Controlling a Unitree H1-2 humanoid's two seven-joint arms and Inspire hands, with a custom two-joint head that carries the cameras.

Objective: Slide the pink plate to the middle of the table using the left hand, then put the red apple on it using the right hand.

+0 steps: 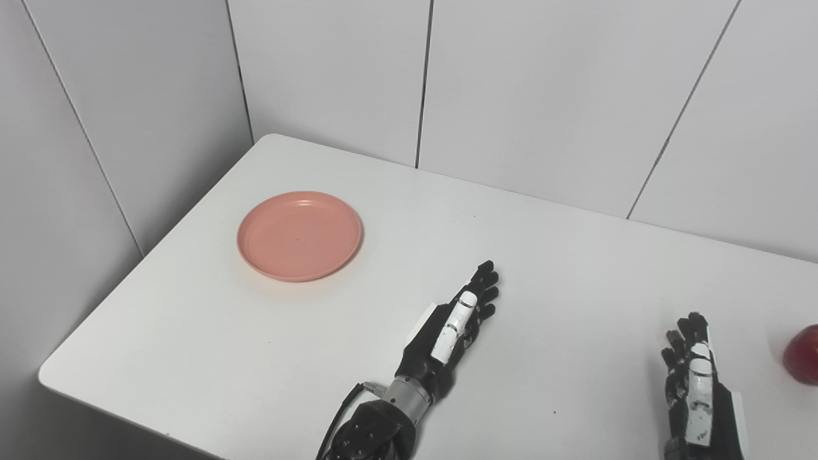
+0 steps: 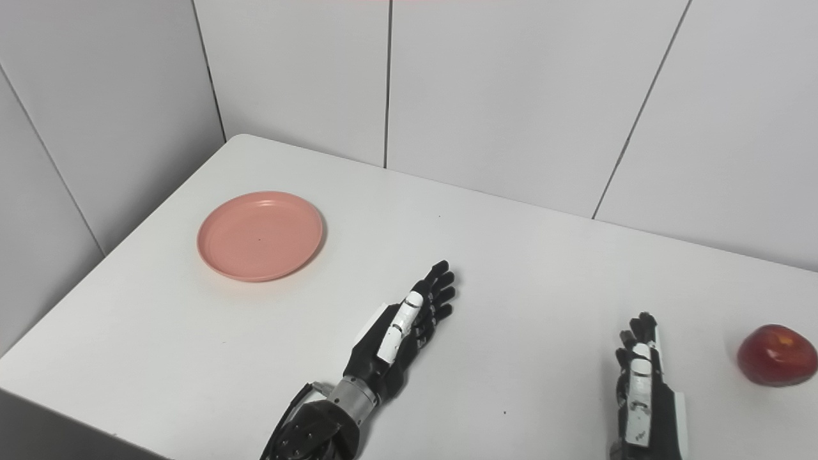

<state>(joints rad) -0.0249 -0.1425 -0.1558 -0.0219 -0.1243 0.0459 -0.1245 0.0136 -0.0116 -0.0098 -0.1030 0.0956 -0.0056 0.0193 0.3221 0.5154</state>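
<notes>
Pink plate [image 1: 299,235] and red apple [image 2: 776,355] are both untouched, so the first step, sliding the plate, looks not yet begun.

Nearest the camera, the right robot hand [image 2: 641,383] lies low over the desk [image 2: 537,268] by the bottom edge, its fingers extended side by side and holding nothing. The apple sits just beyond and to the right of it, near but apart. That placement suits the task: this hand seems parked beside the fruit it must lift later, waiting its turn.

A little further in, the left robot hand [image 1: 455,332] reaches forward from the bottom edge, palm turned sideways, fingers straight and lying together, empty. It points up and to the right, not toward the plate, which lies well apart on its far left. To push the plate inward it would likely have to swing left and get behind the plate's outer rim.

Furthest away, the plate rests flat and empty near the desk's left edge, short of the middle where it belongs. White wall panels [image 1: 319,70] close the scene behind.

Differences between the views matter mainly for the apple: the left eye view cuts it off at the right border, showing only a sliver, while the right eye view shows it whole with a paler patch on top. Both views show about the same amount of bare desk between apple and right robot hand.
</notes>
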